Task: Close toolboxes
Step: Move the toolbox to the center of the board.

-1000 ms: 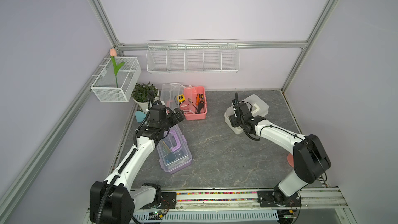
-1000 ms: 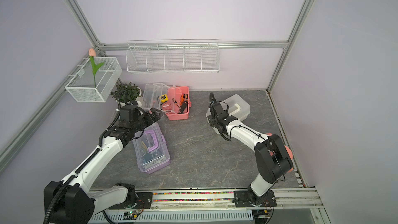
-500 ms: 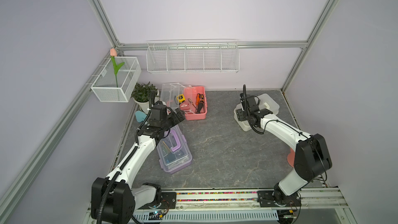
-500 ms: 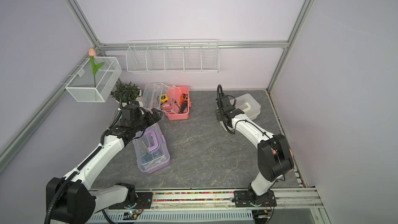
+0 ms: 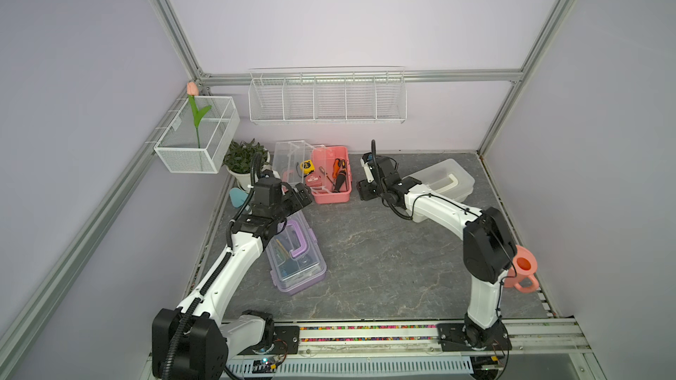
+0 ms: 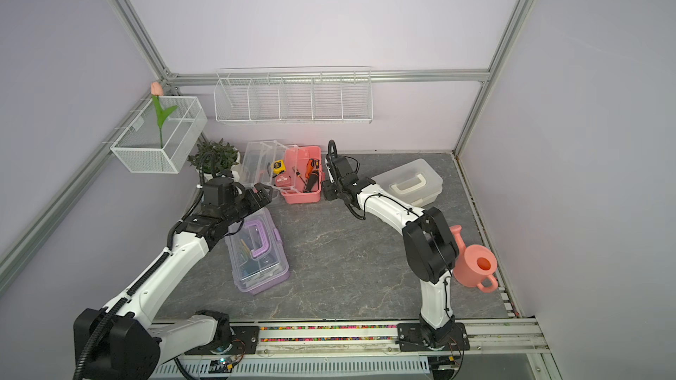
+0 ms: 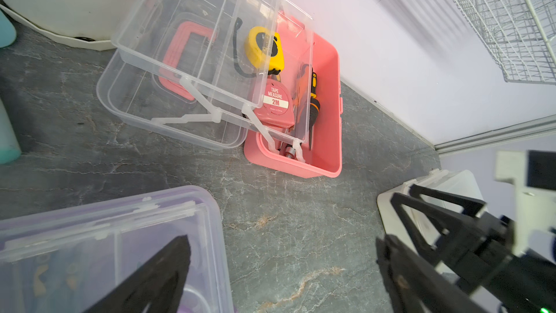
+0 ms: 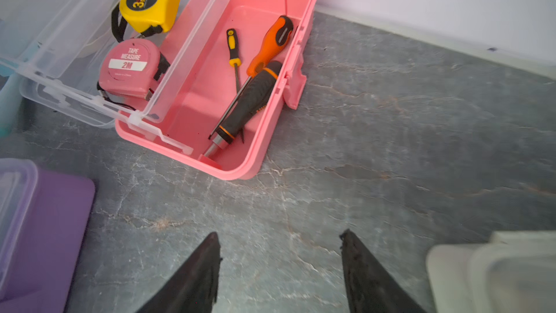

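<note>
Pink toolbox (image 5: 331, 197): the only one open, on the table (image 5: 384, 250), with its clear lid and tray (image 7: 192, 55) folded out and tape measures and screwdrivers inside.
White toolbox (image 5: 444, 179): lid down, on the latch side of the pink toolbox.
Purple toolbox (image 5: 296, 261): lid down, in front of the pink toolbox.
Right jaws: apart and empty. They have swung off the white toolbox to just beside the pink toolbox's latch side.
Left jaws: wide apart and empty, still hovering at the pink toolbox's front corner.
Meaning: the white box looks finished, and both arms appear set for the last lid.
</note>
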{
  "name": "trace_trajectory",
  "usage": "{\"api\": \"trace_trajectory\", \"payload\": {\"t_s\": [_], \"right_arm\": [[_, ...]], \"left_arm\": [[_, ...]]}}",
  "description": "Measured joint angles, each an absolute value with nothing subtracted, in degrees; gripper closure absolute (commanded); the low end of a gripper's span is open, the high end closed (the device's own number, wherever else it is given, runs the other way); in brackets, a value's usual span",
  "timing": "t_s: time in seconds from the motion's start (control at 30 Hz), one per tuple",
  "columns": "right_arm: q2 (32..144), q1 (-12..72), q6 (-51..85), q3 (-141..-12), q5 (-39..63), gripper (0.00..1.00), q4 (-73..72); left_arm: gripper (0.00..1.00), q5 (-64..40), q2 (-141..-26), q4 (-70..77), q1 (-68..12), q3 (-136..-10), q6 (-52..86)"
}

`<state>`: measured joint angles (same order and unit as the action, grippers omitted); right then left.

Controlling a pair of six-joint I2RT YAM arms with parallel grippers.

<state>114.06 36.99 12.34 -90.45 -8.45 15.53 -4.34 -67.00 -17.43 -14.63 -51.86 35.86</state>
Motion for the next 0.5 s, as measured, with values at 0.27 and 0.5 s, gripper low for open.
{"api": "trace_trajectory", "payload": {"t_s": [0.27,0.5], "right_arm": [[124.40,37.01,16.75,-99.79,-4.86,0.39,15.38],[131.24,37.01,19.49,-110.24,-4.73,0.51,17.85]], "left_arm": [[0.00,-3.90,-66.08,-17.41,-14.63,-50.94,34.63],[0.00,-4.14,-66.15,-17.43,-14.63,-50.87,34.37]]}}
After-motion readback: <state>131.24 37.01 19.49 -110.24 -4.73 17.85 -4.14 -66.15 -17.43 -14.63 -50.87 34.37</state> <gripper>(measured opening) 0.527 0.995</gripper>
